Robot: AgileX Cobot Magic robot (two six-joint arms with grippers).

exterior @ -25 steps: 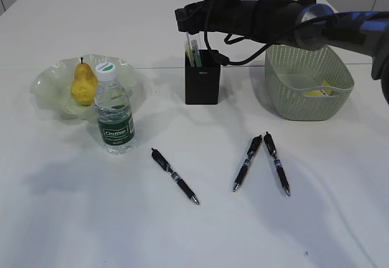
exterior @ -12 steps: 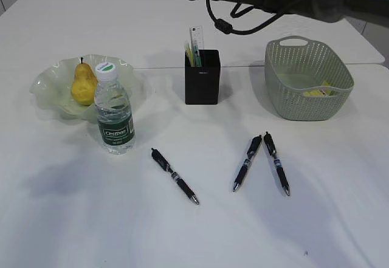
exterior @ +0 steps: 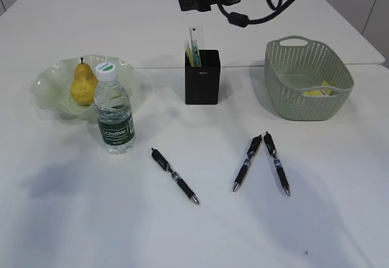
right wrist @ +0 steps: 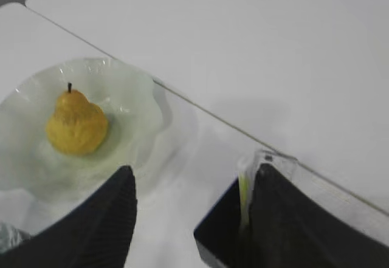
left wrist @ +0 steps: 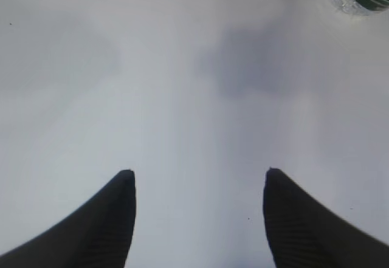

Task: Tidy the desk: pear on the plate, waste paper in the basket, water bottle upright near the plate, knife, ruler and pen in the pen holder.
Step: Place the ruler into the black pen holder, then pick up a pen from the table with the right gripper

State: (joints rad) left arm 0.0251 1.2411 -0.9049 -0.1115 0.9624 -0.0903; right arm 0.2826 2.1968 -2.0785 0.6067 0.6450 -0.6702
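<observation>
Three pens on the table; holder at least three items; both jaws wide, empty.

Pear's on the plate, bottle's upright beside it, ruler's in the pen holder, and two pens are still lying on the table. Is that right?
Not quite: three pens still lie on the table, not two, as the exterior view shows. The rest holds: the pear sits on the plate, the bottle stands upright beside it, and the ruler is in the pen holder.
</observation>
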